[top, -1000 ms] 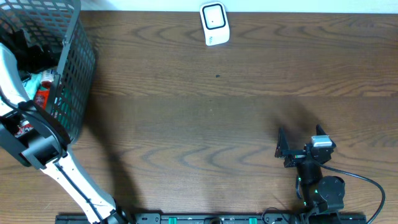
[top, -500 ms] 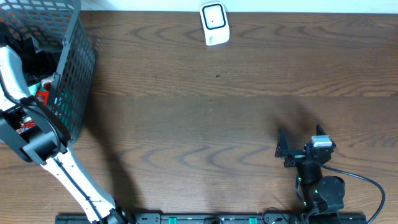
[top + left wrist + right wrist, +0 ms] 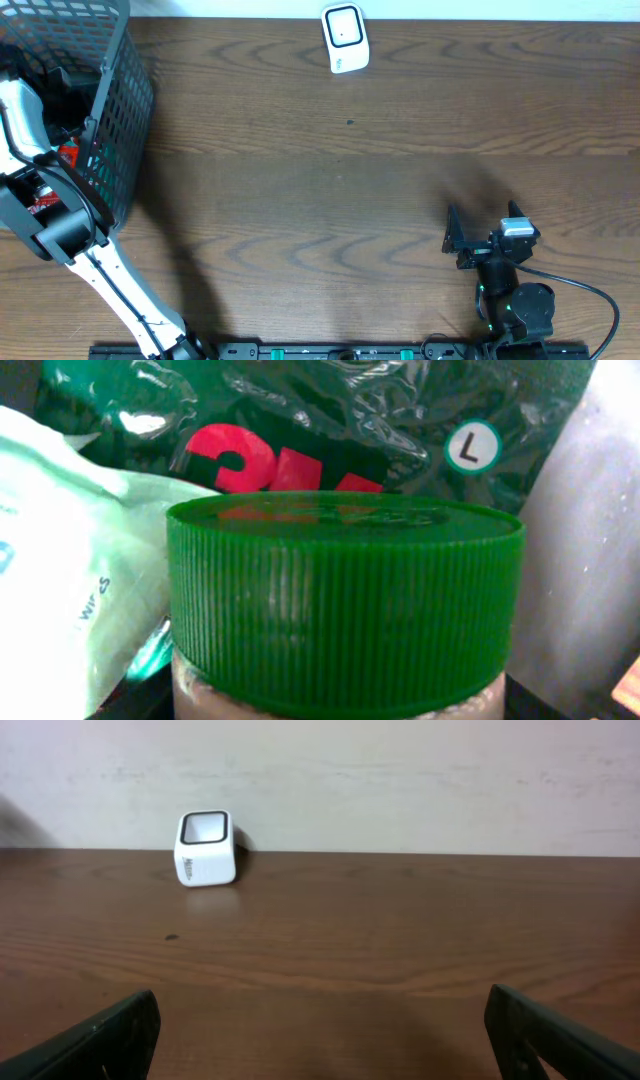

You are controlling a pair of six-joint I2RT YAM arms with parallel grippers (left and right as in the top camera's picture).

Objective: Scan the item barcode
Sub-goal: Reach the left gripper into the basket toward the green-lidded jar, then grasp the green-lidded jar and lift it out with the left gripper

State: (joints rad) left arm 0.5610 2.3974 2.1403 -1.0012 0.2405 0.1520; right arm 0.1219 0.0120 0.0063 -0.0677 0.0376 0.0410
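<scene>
Overhead: a grey mesh basket (image 3: 125,120) sits at the far left of the wooden table (image 3: 300,200). The left arm (image 3: 60,225) reaches over its rim, and the left gripper is hidden among the goods inside. A white barcode scanner (image 3: 345,38) stands at the far edge, near the middle. The right gripper (image 3: 483,215) is at the near right, well apart from both, with its jaws spread.

Left wrist: a jar's ribbed green lid (image 3: 345,600) fills the near view. Behind it lies a glossy dark green bag (image 3: 330,420) with red lettering, and a pale mint wipes packet (image 3: 70,560) is on the left. The left gripper is closed on the jar.

Right wrist: the dark fingertips (image 3: 110,1030) stand wide apart over bare wood. The scanner is far off to the left, by the wall.
</scene>
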